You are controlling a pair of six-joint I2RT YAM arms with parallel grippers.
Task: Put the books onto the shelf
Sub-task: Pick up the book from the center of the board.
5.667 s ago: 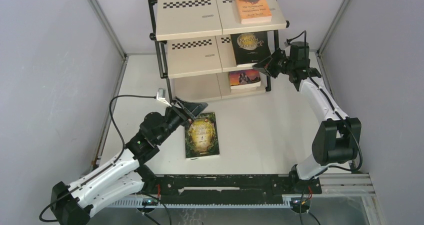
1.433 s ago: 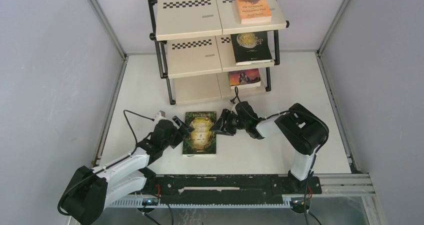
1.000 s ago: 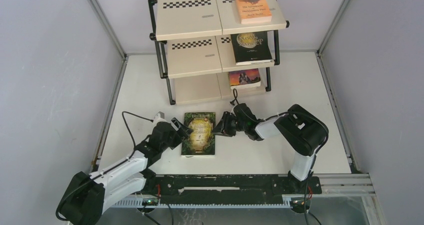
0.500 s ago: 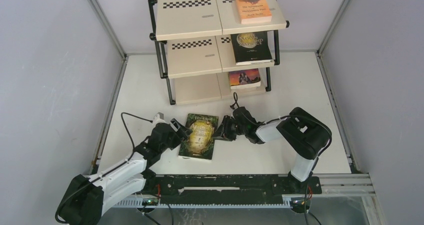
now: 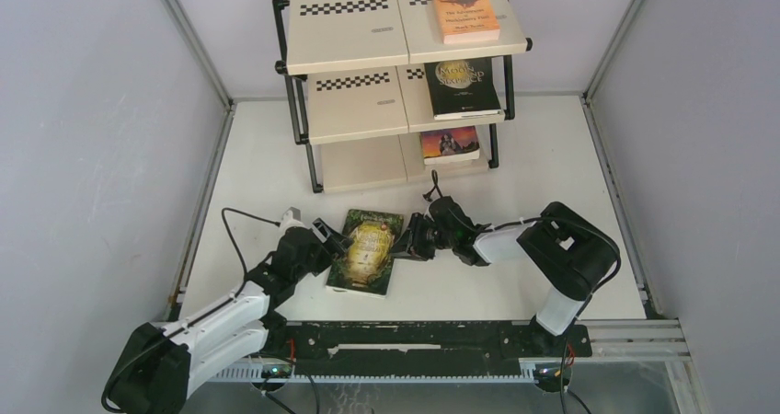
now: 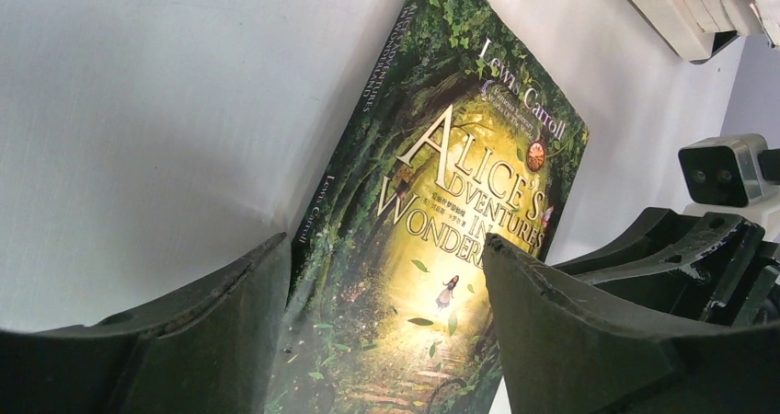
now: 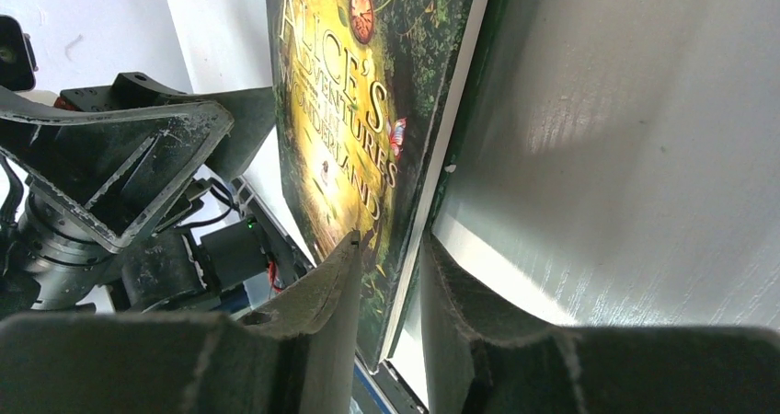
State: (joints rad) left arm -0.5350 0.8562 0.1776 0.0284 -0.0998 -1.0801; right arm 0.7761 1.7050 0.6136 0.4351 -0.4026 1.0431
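Green and gold, the book lies askew on the table, close to the near edge and left of centre, just in front of the shelf at the far edge. The right gripper has nipped the book's right-hand long edge. In its wrist view one finger sits on the cover and the other under the pages, the jaws drawn in to the book's thickness. The left gripper stands wide at the spine side and holds nothing. I cannot tell whether a finger touches the spine. Other books sit on the shelf's right side, one to a tier.

What worries me is that shallow bite. Lifted by the open edge alone, the paperback could droop, fan its pages or slide out. The grippers are also very near each other, so a careless swing might knock them together or shove the book towards the table's near edge.
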